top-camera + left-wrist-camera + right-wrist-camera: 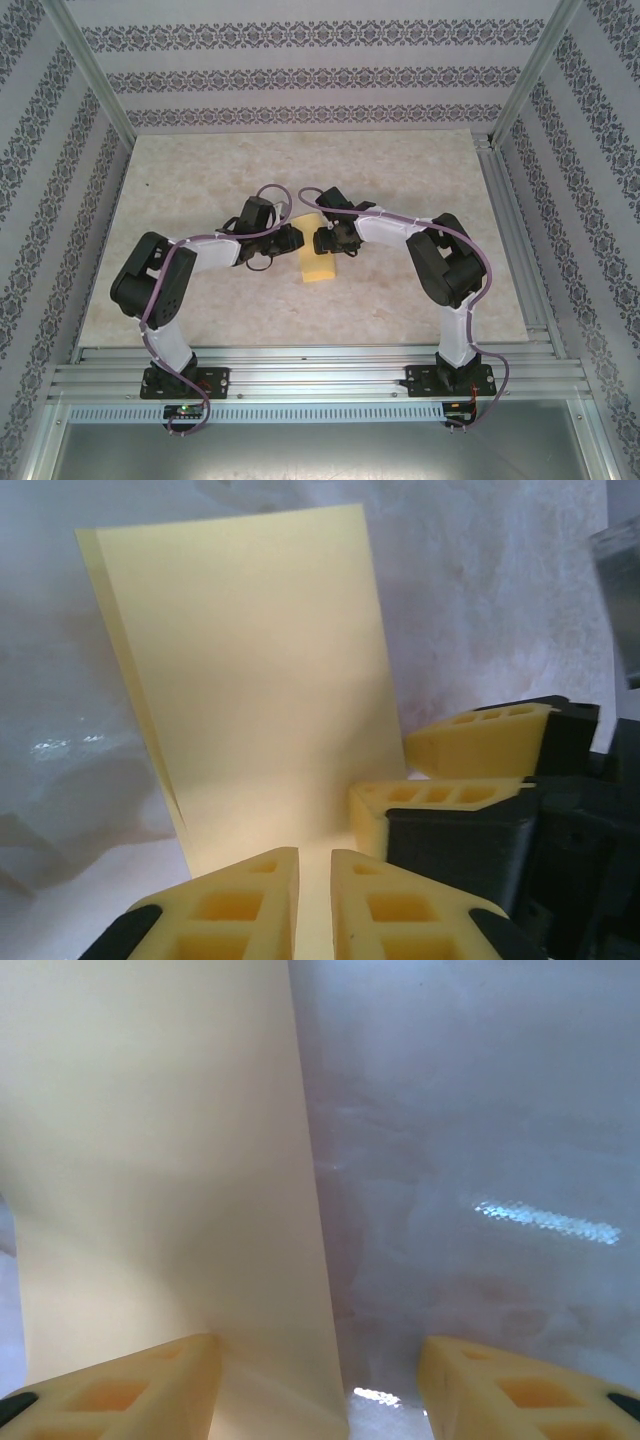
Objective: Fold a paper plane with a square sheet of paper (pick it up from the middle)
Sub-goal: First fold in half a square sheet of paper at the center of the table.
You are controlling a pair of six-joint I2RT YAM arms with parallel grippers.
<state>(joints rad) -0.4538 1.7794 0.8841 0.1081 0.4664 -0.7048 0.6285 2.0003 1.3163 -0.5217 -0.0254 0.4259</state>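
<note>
**Folded yellow sheet lies between the two tools at mid-bench**

In the top view the square sheet of paper (321, 262) lies flat near the centre of the frame on the pale marbled bench (200, 180). It shows as an upright rectangle. The left tool (292, 243) meets the sheet's left edge from the left. The right tool (326, 240) sits over its upper part from the right. The two tool heads are close together above the upper half of the sheet.

In the left wrist view the sheet fills the centre and left of the frame. A thin strip of a second layer shows along its left edge, so it is doubled over. The left tool's fingers (230, 910), at the bottom edge, stand almost together with only a thin slit between them, and pale yellow shows in that slit. I cannot tell whether they pinch the paper or only rest on it. At the right of this frame the right tool's two yellow fingers reach the sheet's right edge, one above the other with a gap between.

In the right wrist view the right tool's jaws stand wide apart, with one finger in each lower corner. The sheet covers the left half of the frame, and its straight edge runs down between the fingers. The lower-left finger is over the paper and the lower-right one over bare bench. This tool is open and not closed on the sheet.
</note>
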